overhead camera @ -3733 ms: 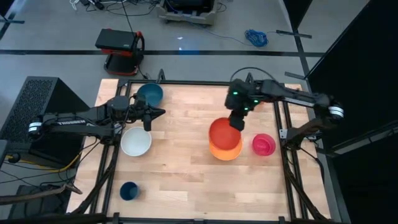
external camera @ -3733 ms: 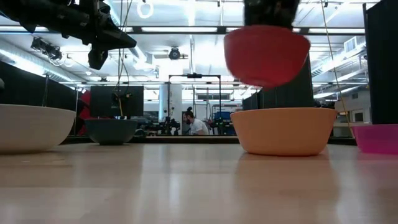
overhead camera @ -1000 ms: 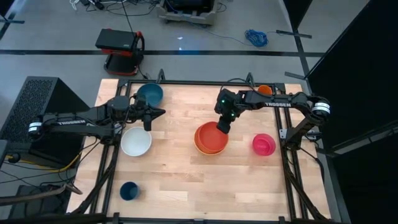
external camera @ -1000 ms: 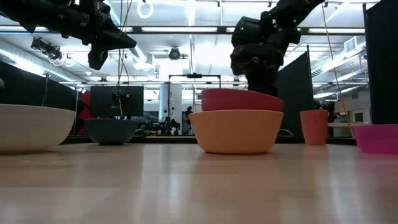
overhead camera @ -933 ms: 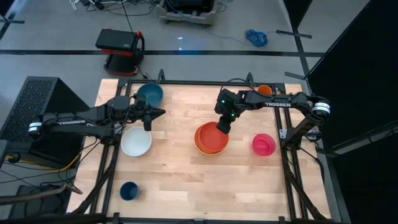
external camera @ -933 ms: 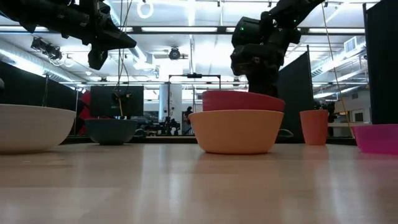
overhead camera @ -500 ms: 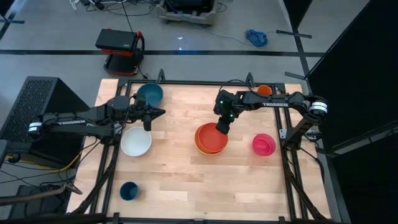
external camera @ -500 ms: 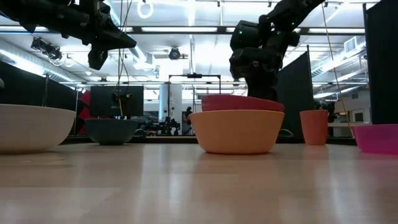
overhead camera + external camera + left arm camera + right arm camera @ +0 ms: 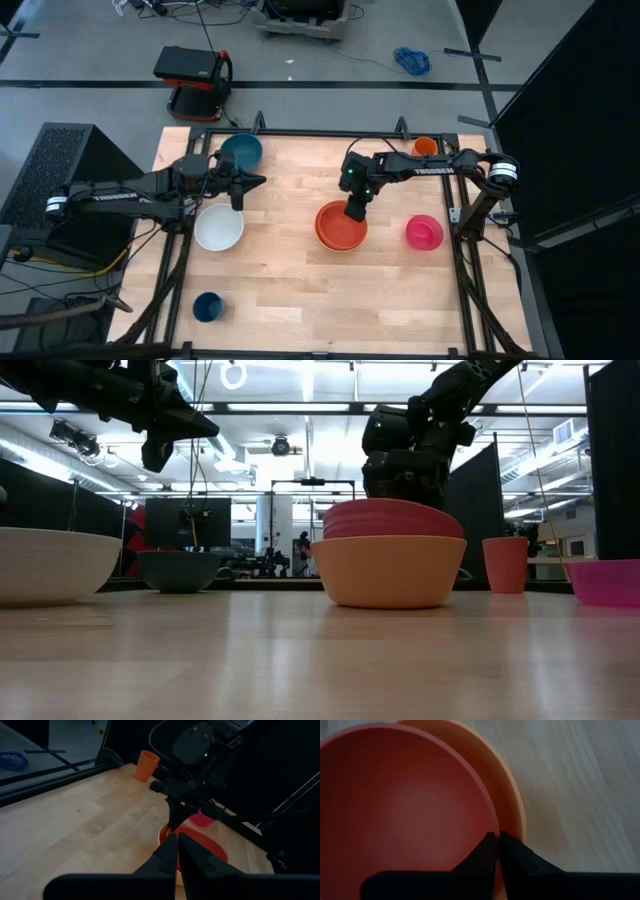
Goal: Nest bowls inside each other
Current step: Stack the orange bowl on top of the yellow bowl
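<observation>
A red bowl [image 9: 338,222] sits inside an orange bowl [image 9: 388,570] at the table's middle right. My right gripper [image 9: 355,211] comes down at the red bowl's far rim and is shut on it. My left gripper [image 9: 262,181] hovers shut and empty above the table's left half, between the teal-blue bowl [image 9: 241,151] and the white bowl [image 9: 219,227]. The pink bowl [image 9: 423,232] stands on its base to the right of the stack. My right gripper pinches the red bowl's rim [image 9: 495,826] on its far side. One finger is inside the bowl and one is outside, in the gap to the orange bowl's wall. The fingers slant down from above and from the far right. The red bowl rests in the orange bowl, its rim above the orange rim.
A small orange cup [image 9: 426,146] stands at the far right corner and a dark blue cup [image 9: 207,306] near the front left. Bare wood lies between the white bowl and the stack. A black frame rail [image 9: 455,240] runs along the table's right edge.
My right gripper has sunk a little toward the stack, still shut on the red bowl's rim. The red and orange bowls have slid together slightly toward the table's right and near edges. My left arm has kept still.
</observation>
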`<state>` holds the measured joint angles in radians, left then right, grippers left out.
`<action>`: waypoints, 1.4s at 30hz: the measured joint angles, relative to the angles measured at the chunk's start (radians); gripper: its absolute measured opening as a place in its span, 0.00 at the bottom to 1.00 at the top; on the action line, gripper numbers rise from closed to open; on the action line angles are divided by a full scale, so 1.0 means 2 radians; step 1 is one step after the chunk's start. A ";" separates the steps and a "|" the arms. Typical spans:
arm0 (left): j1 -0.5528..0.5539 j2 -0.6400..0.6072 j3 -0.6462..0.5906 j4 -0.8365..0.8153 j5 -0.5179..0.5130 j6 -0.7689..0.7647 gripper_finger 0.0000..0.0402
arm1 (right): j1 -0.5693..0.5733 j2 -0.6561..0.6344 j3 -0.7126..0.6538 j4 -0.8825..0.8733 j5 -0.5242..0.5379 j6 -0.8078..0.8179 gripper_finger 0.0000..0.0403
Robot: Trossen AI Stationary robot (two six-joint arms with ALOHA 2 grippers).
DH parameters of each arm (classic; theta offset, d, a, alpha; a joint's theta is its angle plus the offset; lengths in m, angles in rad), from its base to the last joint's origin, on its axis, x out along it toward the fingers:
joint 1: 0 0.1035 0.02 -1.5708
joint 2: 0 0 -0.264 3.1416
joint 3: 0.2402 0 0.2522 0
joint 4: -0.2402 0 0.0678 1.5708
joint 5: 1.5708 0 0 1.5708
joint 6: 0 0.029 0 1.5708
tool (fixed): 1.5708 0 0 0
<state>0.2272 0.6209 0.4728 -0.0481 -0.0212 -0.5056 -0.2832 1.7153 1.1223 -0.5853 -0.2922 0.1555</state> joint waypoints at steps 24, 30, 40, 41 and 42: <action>0.000 0.000 0.000 -0.002 0.000 0.001 0.00 | 0.000 0.000 0.042 -0.052 -0.009 -0.019 0.01; 0.000 0.000 0.000 -0.002 0.000 0.002 0.00 | 0.000 0.000 0.043 -0.072 -0.013 -0.028 0.02; 0.000 0.000 0.000 -0.002 0.000 0.002 0.00 | 0.000 0.000 0.043 -0.059 -0.014 -0.016 0.14; 0.000 0.000 0.000 -0.002 0.000 0.002 0.00 | 0.000 0.000 0.043 -0.057 -0.015 -0.016 0.15; 0.000 0.000 0.000 -0.002 0.000 0.002 0.00 | 0.000 0.000 0.043 -0.055 -0.017 -0.015 0.16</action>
<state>0.2273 0.6212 0.4728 -0.0525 -0.0216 -0.5022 -0.2832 1.7149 1.2080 -0.6956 -0.3261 0.1251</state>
